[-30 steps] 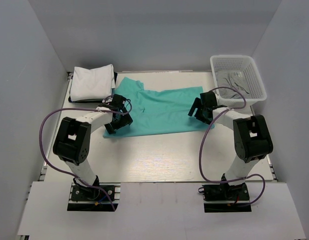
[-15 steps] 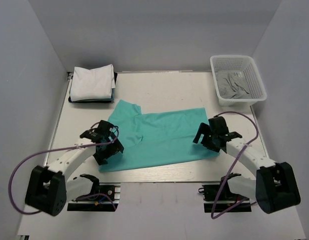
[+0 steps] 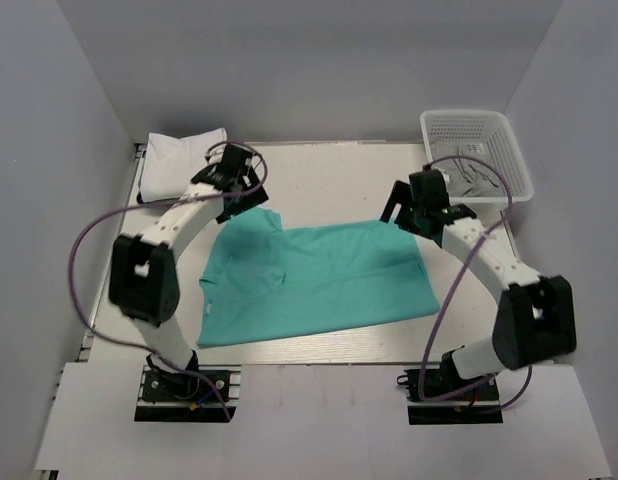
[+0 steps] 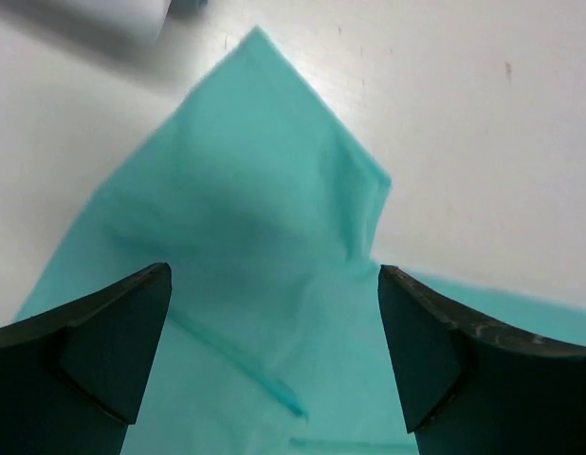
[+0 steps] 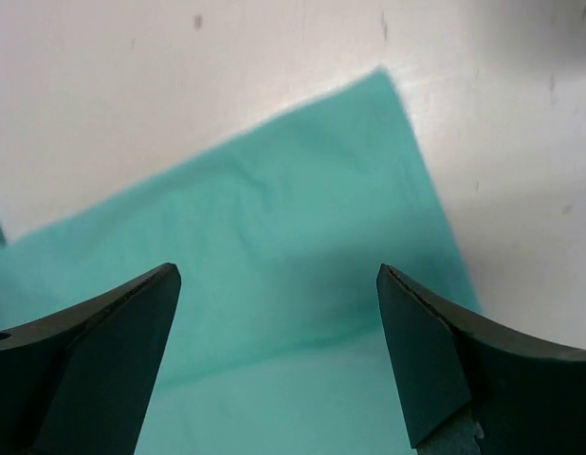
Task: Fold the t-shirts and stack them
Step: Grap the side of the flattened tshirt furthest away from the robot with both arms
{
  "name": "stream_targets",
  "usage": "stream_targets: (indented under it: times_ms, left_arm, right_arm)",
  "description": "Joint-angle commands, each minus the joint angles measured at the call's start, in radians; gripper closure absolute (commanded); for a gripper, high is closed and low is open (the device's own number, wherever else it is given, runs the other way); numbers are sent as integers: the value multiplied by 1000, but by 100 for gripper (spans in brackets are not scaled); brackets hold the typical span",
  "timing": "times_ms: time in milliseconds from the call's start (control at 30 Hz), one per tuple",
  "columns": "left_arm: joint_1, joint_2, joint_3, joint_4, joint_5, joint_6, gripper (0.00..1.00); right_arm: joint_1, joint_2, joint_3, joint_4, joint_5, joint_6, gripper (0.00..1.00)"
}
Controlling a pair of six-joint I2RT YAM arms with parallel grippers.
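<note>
In the last second the teal-green cloth t-shirt (image 3: 319, 280) has been dragged from the far half of the white table (image 3: 329, 170) toward its near edge and let go. It now lies spread flat across the middle. It is close to the folded stack of white cloth shirts (image 3: 179, 158) in the far left corner but clear of the white plastic mesh basket (image 3: 519, 160) at far right, where pale cloth waits.

Both arms have swung back out. The left gripper (image 3: 239, 195) hangs over the shirt's far left sleeve tip, fingers wide apart and holding nothing. Its wrist view shows that pointed corner lying on the table between the spread jaws. The right gripper (image 3: 409, 205) hovers over the far right corner, likewise spread and empty.

To my eye the repositioning is finished and the fold itself has not begun. You would next lower both grippers onto those two far corners together. Watch the left one: the sleeve there looks doubled over, so a pinch may catch only one layer.
</note>
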Motion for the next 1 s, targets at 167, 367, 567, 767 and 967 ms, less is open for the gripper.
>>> stream_targets:
  times_ms: [167,367,567,767,967]
  left_arm:
    - [33,464,468,-147,-168,94,0]
    - [80,518,468,-75,-167,82,0]
    - [100,539,448,-11,-92,102,0]
    - [100,573,436,8,-52,129,6]
    - [100,573,382,57,-20,159,38]
  right_arm:
    - [-42,327,381,-69,180,-34,10]
    - [-53,494,507,-97,123,-60,10]
    - [-61,525,511,-85,114,-68,10]
    - [-71,537,506,-86,126,-68,10]
    - [-90,569,512,-94,132,-39,10]
